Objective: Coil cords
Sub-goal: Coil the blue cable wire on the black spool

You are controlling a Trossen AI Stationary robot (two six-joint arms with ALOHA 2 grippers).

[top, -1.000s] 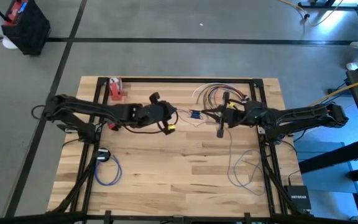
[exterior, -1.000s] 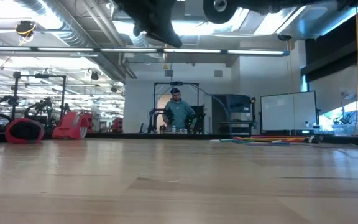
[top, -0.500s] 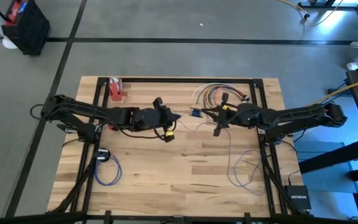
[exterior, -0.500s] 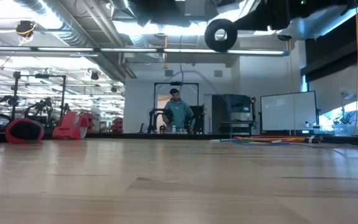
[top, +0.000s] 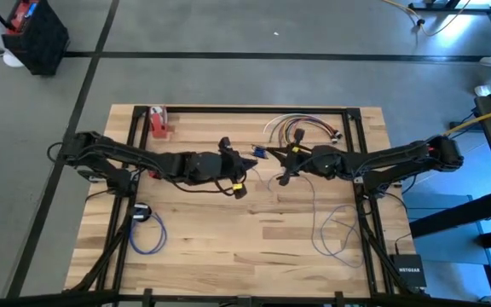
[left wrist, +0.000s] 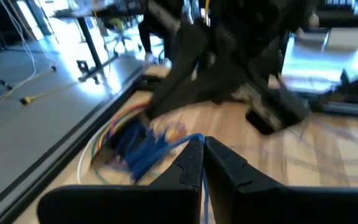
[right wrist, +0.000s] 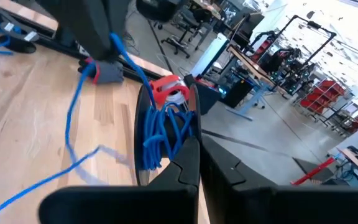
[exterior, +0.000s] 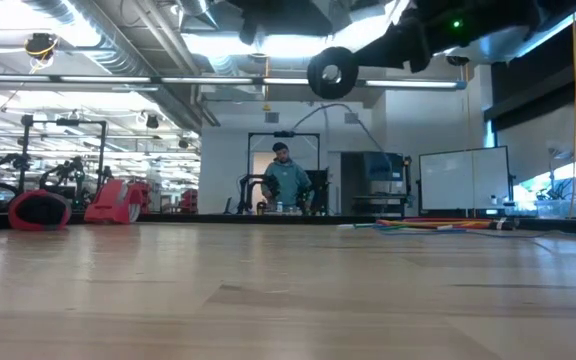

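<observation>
both hands pinching blue cord (right wrist: 157,134)

Bright even overhead light, ceiling fixtures (exterior: 268,45) glaring in the low view, blue cast at right, left wrist view motion-blurred, soft shadows

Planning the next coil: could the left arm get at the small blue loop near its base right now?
Probably not yet: the left gripper is shut on the blue cord at mid-table, away from that loop; otherwise nothing blocks it.
</observation>
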